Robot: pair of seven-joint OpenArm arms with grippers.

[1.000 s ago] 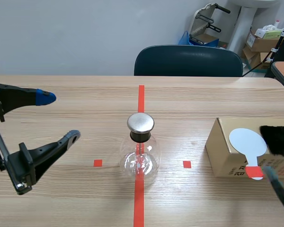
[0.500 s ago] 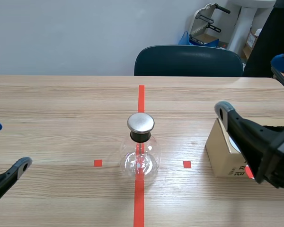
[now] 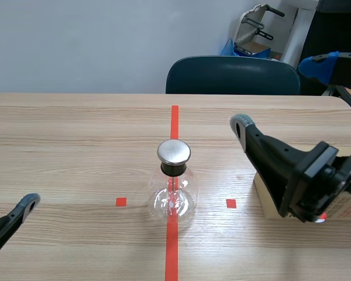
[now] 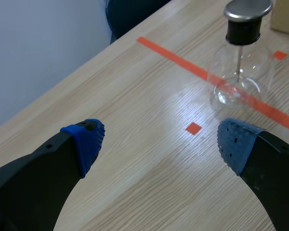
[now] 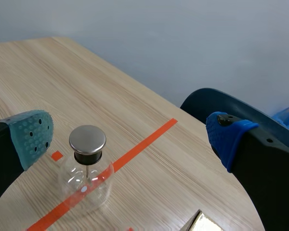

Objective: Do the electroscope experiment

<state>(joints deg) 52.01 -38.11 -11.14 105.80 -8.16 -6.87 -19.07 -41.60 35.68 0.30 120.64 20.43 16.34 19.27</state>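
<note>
The electroscope (image 3: 174, 182) is a clear glass flask with a black neck and a round metal cap. It stands on the red tape line mid-table, also seen as the flask (image 4: 237, 67) and the flask (image 5: 87, 173). My left gripper (image 4: 159, 139) is open, raised above the table's left side, with the flask well ahead of it. My right gripper (image 5: 127, 127) is open and raised above the table's right side, nothing between its fingers; one finger (image 3: 263, 155) crosses in front of a cardboard box (image 3: 269, 190).
A dark blue chair (image 3: 233, 76) stands behind the table's far edge. Boxes and a folded cart (image 3: 254, 29) sit on the floor at the back right. Small red tape squares (image 3: 121, 202) flank the flask.
My left arm pulled back toward the left edge. My right arm rose and swung in over the box, hiding the white disc and dark fur seen on it earlier.
</note>
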